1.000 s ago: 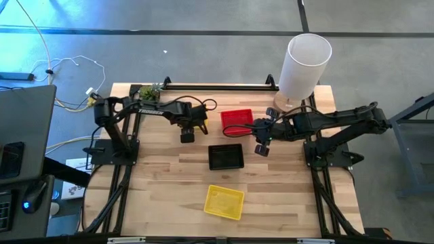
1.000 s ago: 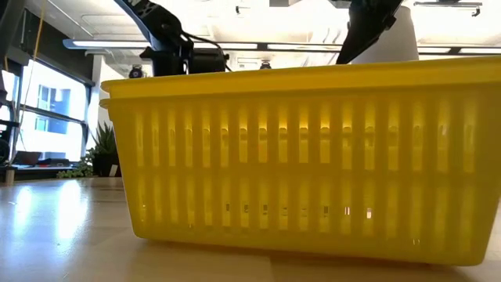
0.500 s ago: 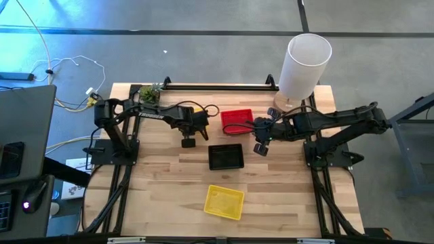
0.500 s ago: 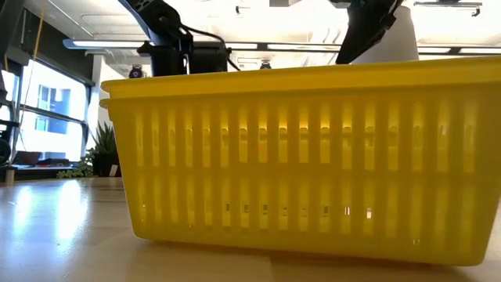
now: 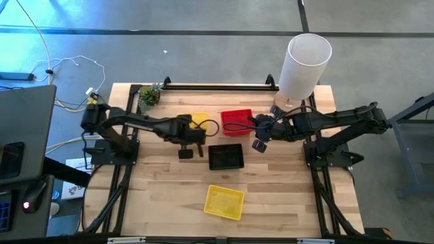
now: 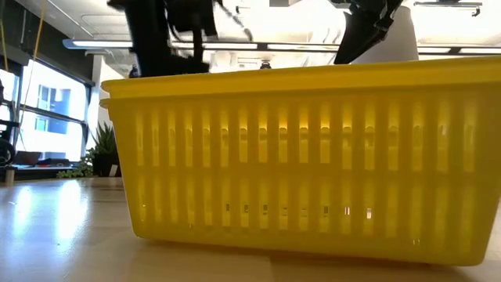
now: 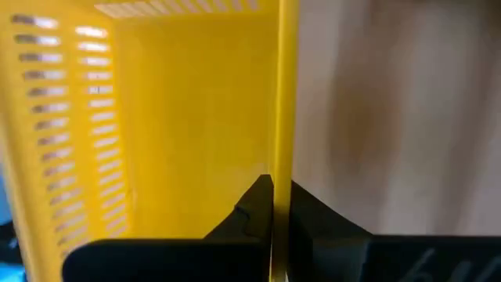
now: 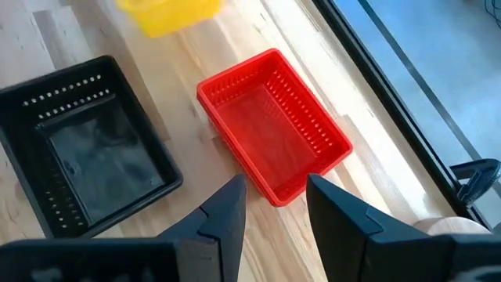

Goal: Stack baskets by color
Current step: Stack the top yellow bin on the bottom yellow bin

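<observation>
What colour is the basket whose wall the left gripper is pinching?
Yellow; the left gripper pinches the yellow basket wall, clearest in the left wrist view.

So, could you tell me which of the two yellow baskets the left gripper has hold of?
The far yellow basket, beside the red basket: the left gripper is shut on its wall. The other yellow basket sits untouched near the table's front edge.
</observation>
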Robot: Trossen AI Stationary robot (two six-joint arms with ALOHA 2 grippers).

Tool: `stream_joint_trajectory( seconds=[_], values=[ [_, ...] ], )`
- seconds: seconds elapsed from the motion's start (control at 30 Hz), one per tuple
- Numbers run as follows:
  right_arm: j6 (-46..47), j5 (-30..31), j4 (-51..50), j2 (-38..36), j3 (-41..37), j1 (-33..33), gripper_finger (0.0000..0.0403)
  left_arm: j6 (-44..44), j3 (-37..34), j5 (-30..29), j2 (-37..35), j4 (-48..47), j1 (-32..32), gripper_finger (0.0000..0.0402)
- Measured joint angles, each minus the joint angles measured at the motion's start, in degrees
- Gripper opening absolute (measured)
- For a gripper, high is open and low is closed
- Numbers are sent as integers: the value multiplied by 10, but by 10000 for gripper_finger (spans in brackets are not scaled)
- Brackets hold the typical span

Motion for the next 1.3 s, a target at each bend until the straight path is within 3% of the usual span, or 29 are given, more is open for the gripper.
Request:
stream_joint_trajectory(
  seconds=[0.3, 0.63, 1.0, 1.3],
  values=[
    [49, 64, -1, 0, 0, -7, 122, -77, 41, 13, -65, -4, -123, 0],
    [62, 63, -2, 0, 0, -42, 122, -87, 134, 9, -67, 61, -256, 0],
    [62, 59, -5, 0, 0, -49, 122, -64, 152, 17, -60, 232, -309, 0],
    [63, 50, -5, 0, 0, -49, 122, -31, 152, 8, -8, 299, -339, 0]
  ],
)
